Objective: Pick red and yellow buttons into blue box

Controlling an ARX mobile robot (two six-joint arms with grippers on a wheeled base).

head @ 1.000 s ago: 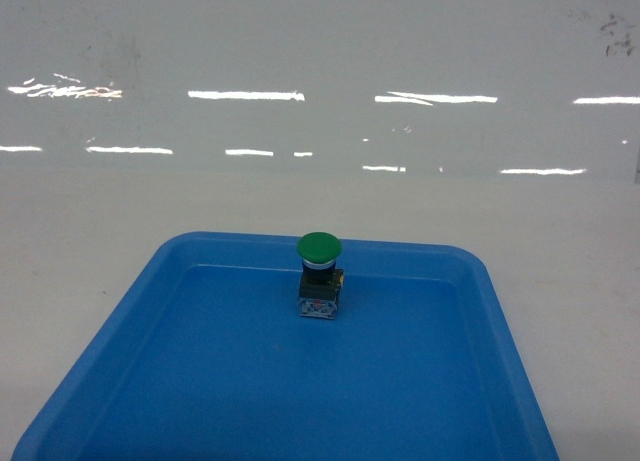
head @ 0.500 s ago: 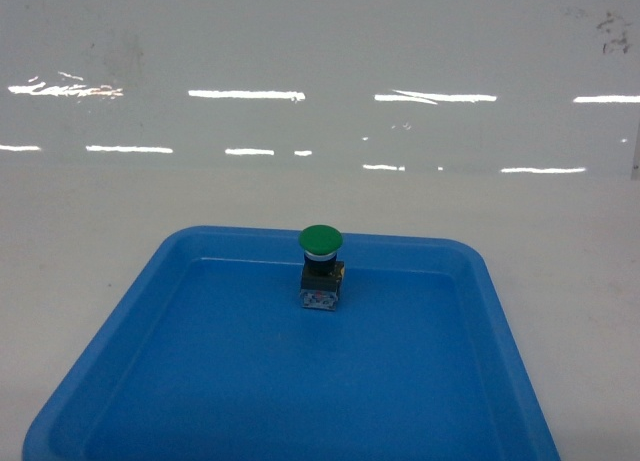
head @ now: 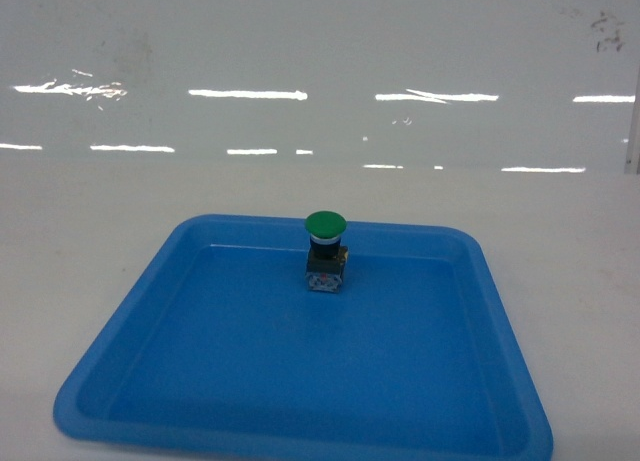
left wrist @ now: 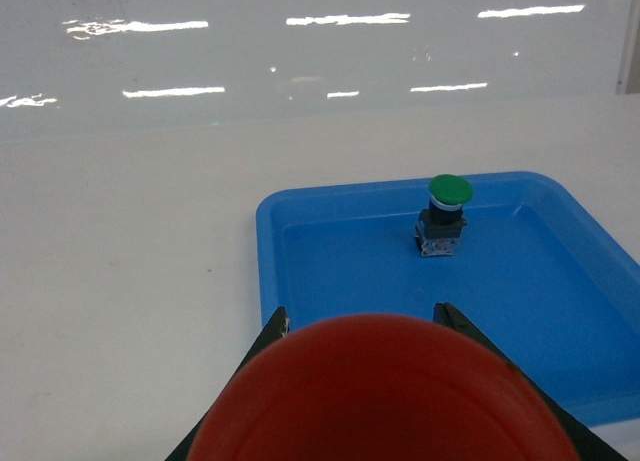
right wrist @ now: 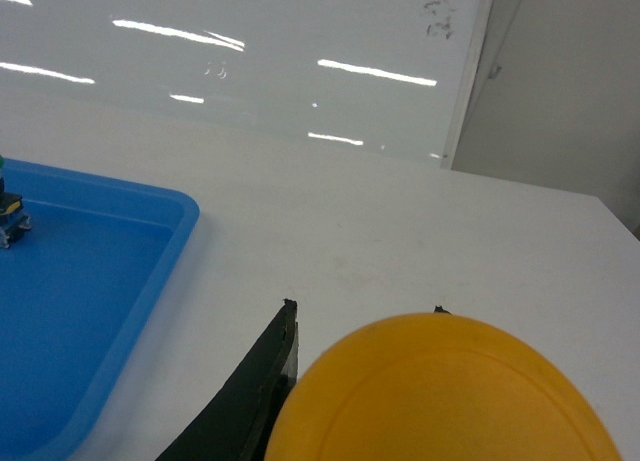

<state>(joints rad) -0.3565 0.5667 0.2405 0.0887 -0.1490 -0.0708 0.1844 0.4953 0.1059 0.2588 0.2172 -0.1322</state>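
The red button (left wrist: 385,401) fills the bottom of the left wrist view. Its dome cap sits between the two black fingers of my left gripper (left wrist: 362,313), which is shut on it just short of the tray's near left corner. In the right wrist view the yellow button (right wrist: 440,401) is held the same way. My right gripper (right wrist: 364,306) is shut on it above the white table, to the right of the tray. Neither gripper appears in the head view. The blue box is the tray.
A shallow blue tray (head: 120,331) with rounded corners lies on the white table (head: 560,231). A green-capped button (head: 325,249) stands upright near the tray's far wall. A glossy white wall (head: 320,41) rises behind the table. The table's right edge (right wrist: 615,216) shows in the right wrist view.
The head view has drawn back from the tray. The tray and green button look smaller and sit higher, and the tray's near rim now shows.
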